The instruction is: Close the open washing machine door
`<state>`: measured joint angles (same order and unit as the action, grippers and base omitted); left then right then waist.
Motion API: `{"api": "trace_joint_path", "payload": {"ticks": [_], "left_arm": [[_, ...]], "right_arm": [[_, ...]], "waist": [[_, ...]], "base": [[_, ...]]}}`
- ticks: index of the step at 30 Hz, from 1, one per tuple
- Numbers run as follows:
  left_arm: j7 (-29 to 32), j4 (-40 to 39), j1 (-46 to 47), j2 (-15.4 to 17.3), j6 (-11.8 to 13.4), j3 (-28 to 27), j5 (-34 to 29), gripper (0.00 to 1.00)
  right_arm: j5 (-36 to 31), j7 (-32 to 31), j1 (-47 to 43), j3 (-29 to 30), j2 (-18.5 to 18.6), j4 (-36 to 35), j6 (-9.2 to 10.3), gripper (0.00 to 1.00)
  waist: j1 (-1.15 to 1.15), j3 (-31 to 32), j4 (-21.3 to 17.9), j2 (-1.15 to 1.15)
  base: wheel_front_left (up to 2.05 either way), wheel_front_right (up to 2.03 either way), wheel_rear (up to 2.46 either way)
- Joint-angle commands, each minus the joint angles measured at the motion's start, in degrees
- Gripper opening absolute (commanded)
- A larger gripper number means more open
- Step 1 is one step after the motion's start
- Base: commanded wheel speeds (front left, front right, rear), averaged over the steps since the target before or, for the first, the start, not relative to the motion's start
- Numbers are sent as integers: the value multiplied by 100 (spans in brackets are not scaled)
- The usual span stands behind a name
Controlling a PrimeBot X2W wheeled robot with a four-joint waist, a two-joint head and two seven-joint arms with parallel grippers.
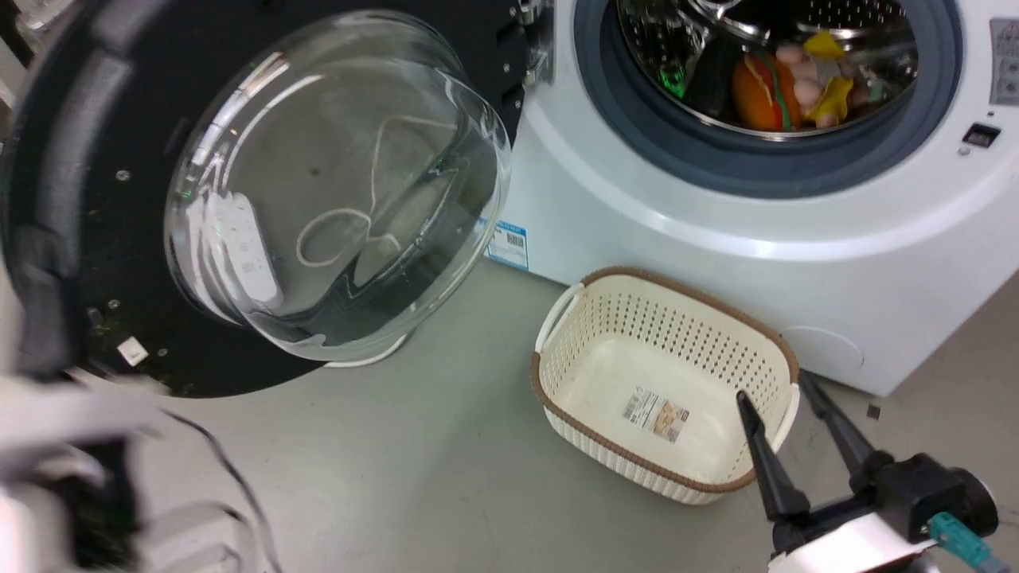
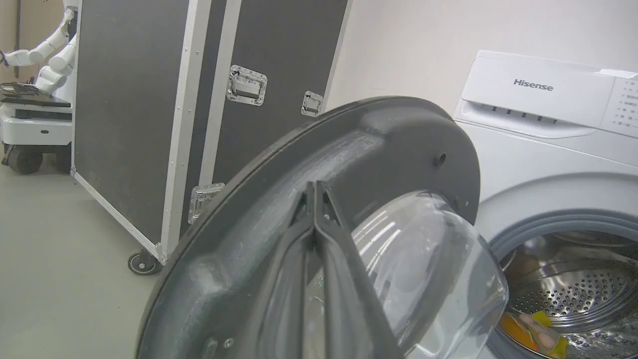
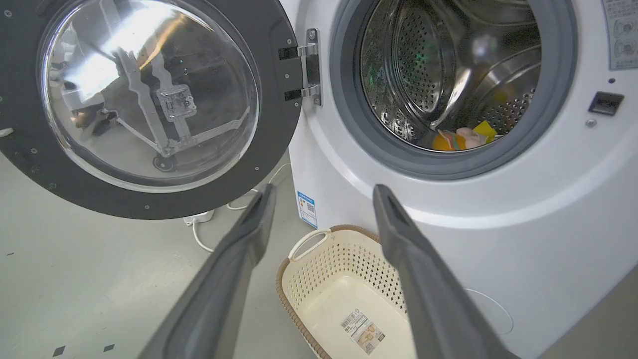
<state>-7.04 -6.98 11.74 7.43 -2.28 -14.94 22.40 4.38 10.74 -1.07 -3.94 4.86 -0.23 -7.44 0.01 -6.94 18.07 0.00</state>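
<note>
The washing machine door (image 1: 72,199) stands swung wide open at the left, a black round frame with a bulging clear glass bowl (image 1: 342,183). Its metal hinge (image 3: 311,65) joins it to the white washer (image 1: 637,215). In the left wrist view my left gripper (image 2: 314,185) is shut, empty, its tips against the door's (image 2: 398,144) inner black frame; I cannot tell if they touch. My left forearm (image 1: 72,414) is a pale blur below the door. My right gripper (image 1: 780,396) hangs open and empty over the basket's near right rim, its fingers (image 3: 249,234) spread before the washer.
A cream perforated basket (image 1: 784,358) sits on the floor before the washer. Colourful soft items (image 1: 784,83) lie in the steel drum. A black wheeled flight case (image 2: 129,109) stands behind the door, another robot (image 2: 35,99) beyond it. A white cable (image 3: 199,242) lies under the door.
</note>
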Motion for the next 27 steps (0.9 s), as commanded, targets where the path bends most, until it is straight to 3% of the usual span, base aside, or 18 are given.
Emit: {"api": "trace_joint_path", "payload": {"ticks": [1, 7, 12, 18, 22, 27], "left_arm": [[155, 75, 298, 217, 0, -240, 257, 0], [1015, 930, 1332, 757, 320, -1074, 1516, 0], [1955, 1673, 1899, 1105, 681, -1436, 2388, 0], [2856, 2388, 2350, 1318, 1087, -1848, 3285, 0], [3627, 2605, 2445, 1357, 1127, -1932, 3874, 0], [4636, 2481, 2374, 1287, 908, -1911, 4609, 0]], "right_arm": [[116, 66, 94, 2, 28, -32, -3, 100], [362, 138, 247, 17, 89, -38, -4, 100], [435, 198, 346, -30, 187, -37, -4, 100], [467, 269, 390, -116, 236, -19, -4, 100], [461, 317, 403, -132, 258, -24, -4, 100], [496, 377, 414, -110, 258, -1, -4, 100]], "waist": [[-1, -97, -41, 0], [-1, -286, -92, 0], [-1, -430, -134, 0], [-1, -545, -190, 0], [-1, -583, -188, 0], [-1, -572, -167, 0]], "base": [[0, 0, 0], [0, 0, 0], [0, 0, 0], [0, 0, 0], [0, 0, 0], [0, 0, 0]]}}
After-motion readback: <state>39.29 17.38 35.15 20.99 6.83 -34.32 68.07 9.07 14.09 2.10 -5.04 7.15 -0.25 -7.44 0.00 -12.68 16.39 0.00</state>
